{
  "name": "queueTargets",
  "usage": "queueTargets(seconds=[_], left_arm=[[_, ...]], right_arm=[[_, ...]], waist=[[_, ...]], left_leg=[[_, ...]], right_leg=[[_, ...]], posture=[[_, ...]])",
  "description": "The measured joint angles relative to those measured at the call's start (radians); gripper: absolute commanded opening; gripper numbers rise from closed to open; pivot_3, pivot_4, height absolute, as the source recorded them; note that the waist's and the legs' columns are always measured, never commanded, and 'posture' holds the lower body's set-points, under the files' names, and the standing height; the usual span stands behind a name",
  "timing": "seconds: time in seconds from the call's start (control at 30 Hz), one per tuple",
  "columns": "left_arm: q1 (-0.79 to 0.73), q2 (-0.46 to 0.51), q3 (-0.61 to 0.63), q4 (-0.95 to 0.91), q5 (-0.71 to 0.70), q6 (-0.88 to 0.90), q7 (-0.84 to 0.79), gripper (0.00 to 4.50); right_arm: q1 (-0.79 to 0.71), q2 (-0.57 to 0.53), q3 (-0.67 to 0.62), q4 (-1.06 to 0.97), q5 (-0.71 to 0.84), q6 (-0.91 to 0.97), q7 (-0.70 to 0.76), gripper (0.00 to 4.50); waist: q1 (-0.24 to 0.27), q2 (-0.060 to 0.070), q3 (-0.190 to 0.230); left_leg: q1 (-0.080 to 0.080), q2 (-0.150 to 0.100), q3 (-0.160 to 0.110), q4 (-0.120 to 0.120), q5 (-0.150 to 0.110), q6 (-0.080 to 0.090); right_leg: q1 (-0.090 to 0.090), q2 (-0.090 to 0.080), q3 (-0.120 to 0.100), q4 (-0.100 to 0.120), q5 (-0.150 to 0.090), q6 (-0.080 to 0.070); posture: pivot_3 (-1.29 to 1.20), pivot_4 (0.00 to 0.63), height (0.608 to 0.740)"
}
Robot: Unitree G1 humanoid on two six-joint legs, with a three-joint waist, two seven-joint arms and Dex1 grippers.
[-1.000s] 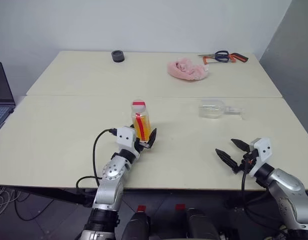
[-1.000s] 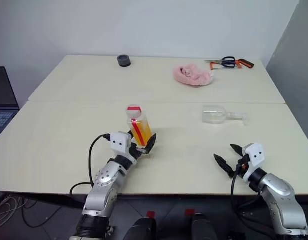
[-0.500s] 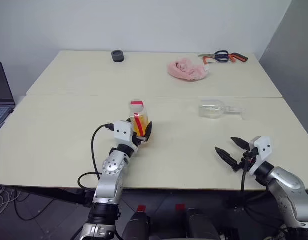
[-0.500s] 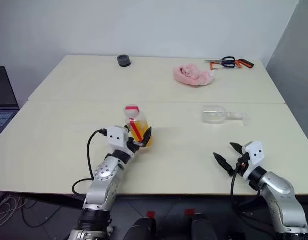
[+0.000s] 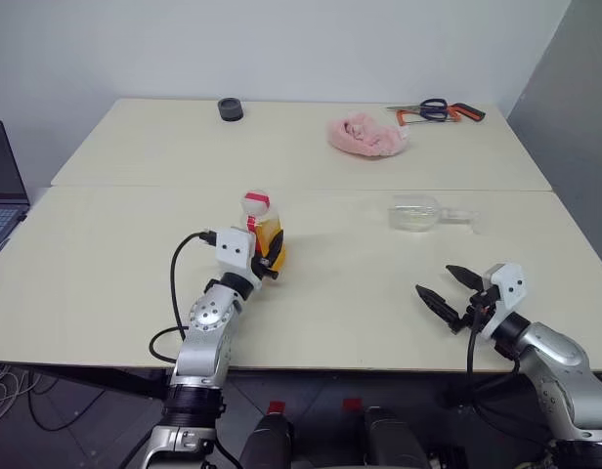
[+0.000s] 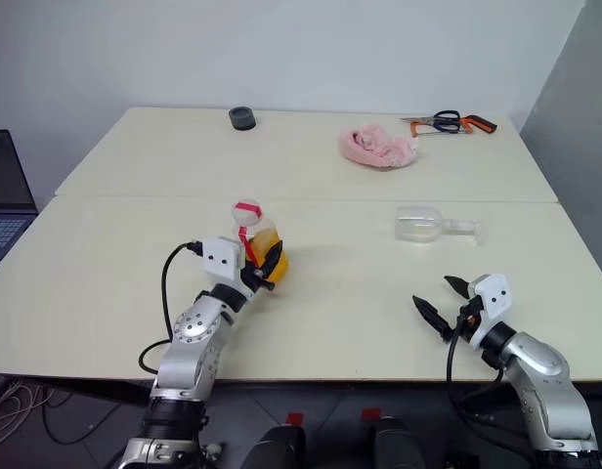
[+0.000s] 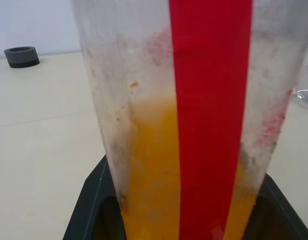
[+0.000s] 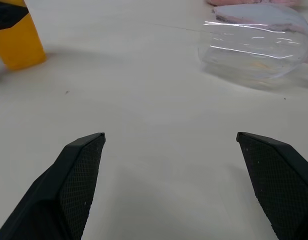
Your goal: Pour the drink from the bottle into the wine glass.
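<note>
From the head views, the left end effector (image 5: 265, 262) is clamped on the lower part of the bottle (image 5: 263, 234), which stands near the middle of the counter (image 5: 106, 264) leaning slightly to the robot's left, cap on, with the drink (image 6: 269, 256) orange in its lower part. The wine glass (image 5: 418, 212) lies on its side well to the right and a little farther back, its long axis running across the counter with the foot pointing right and the bowl toward the bottle. The right end effector (image 5: 452, 298), fingers spread apart and empty, hovers near the counter's front edge, and is the nearer one to the glass, which lies ahead of it. In the left wrist view, the bottle sits close between the fingers, its red stripe facing the camera. In the right wrist view, the bowl of the glass lies ahead and off to one side of the spread fingers (image 8: 76, 170). I judge the glass must be stood upright before pouring.
</note>
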Motion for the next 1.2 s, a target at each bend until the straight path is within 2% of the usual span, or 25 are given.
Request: queueTargets(seconds=[0.2,0.23,0.6,0.87,0.97,1.13,1.2], left_arm=[[0.0,0.006,0.007,-0.032,-0.013,0.027,-0.011,4.35],[0.001,0.008,0.008,-0.05,-0.013,0.036,-0.006,4.48],[0.01,0.012,0.017,-0.225,-0.017,0.185,0.031,4.48],[-0.001,0.006,0.017,-0.251,-0.031,0.244,0.05,4.48],[-0.001,0.009,0.016,-0.25,-0.03,0.243,0.045,3.87],[-0.012,0.014,0.014,-0.222,-0.029,0.225,0.037,2.25],[-0.012,0.015,0.013,-0.218,-0.028,0.218,0.03,1.81]], right_arm=[[0.001,0.002,0.006,-0.004,0.001,0.001,-0.001,4.5],[0.002,0.002,0.006,-0.006,0.003,0.003,-0.001,4.5],[0.002,-0.001,0.006,-0.034,0.012,0.039,0.006,4.5],[0.0,-0.002,0.006,-0.034,0.012,0.04,0.009,4.5],[0.0,-0.002,0.006,-0.034,0.012,0.04,0.009,4.5],[0.002,-0.002,0.006,-0.034,0.012,0.04,0.009,4.5],[0.002,-0.002,0.006,-0.034,0.012,0.04,0.009,4.5]], waist=[[0.0,0.0,0.0],[0.0,0.0,0.0],[0.0,0.0,0.0],[0.0,0.0,0.0],[0.0,0.0,0.0],[0.0,0.0,0.0],[0.0,0.0,0.0]], left_leg=[[0.0,0.0,0.0,0.0,0.0,0.0],[0.0,0.0,0.0,0.0,0.0,0.0],[0.0,0.0,0.0,0.0,0.0,0.0],[0.0,0.0,0.0,0.0,0.0,0.0],[0.0,0.0,0.0,0.0,0.0,0.0],[0.0,0.0,0.0,0.0,0.0,0.0],[0.0,0.0,0.0,0.0,0.0,0.0]], right_leg=[[0.0,0.0,0.0,0.0,0.0,0.0],[0.0,0.0,0.0,0.0,0.0,0.0],[0.0,0.0,0.0,0.0,0.0,0.0],[0.0,0.0,0.0,0.0,0.0,0.0],[0.0,0.0,0.0,0.0,0.0,0.0],[0.0,0.0,0.0,0.0,0.0,0.0],[0.0,0.0,0.0,0.0,0.0,0.0]], posture=[[0.0,0.15,0.74],[0.0,0.15,0.74],[0.0,0.15,0.74],[0.0,0.15,0.74],[0.0,0.15,0.74],[0.0,0.15,0.74],[0.0,0.15,0.74]])
